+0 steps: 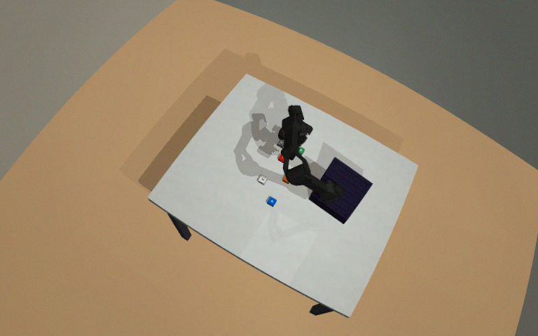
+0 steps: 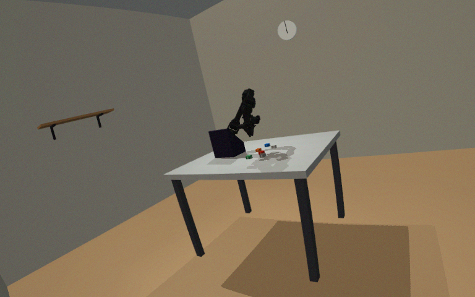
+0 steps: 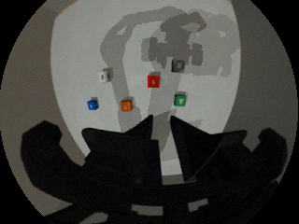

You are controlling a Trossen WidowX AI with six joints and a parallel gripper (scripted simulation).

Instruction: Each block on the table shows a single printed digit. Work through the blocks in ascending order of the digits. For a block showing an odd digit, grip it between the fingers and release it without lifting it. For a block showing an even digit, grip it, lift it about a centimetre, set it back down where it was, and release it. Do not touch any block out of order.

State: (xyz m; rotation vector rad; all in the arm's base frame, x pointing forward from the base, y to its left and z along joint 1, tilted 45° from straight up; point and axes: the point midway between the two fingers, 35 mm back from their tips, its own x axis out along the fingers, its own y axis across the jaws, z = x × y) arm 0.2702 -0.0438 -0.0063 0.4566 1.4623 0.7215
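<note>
My gripper (image 2: 250, 135) (image 3: 161, 119) is raised high above the table (image 1: 222, 187) (image 2: 306, 146), its fingers partly apart with nothing between them. Beyond the fingertips in the wrist view lie a red block (image 1: 280, 158) (image 2: 261, 152) (image 3: 153, 81) near the middle, a green block (image 1: 301, 150) (image 2: 248, 156) (image 3: 180, 100) and a grey block (image 3: 178, 65) in shadow to the right. An orange block (image 2: 258, 150) (image 3: 126, 105), a white block (image 1: 262, 179) (image 3: 104, 77) and a blue block (image 1: 271, 201) (image 2: 266, 145) (image 3: 92, 105) are to the left. The printed digits are too small to read surely.
A dark navy pedestal (image 1: 353, 183) (image 2: 225, 143) stands on the table under the arm's base. The arm hangs over part of the block area in the top view, and its shadow falls across several blocks. A shelf (image 2: 76, 119) and a clock (image 2: 287, 30) are on the walls.
</note>
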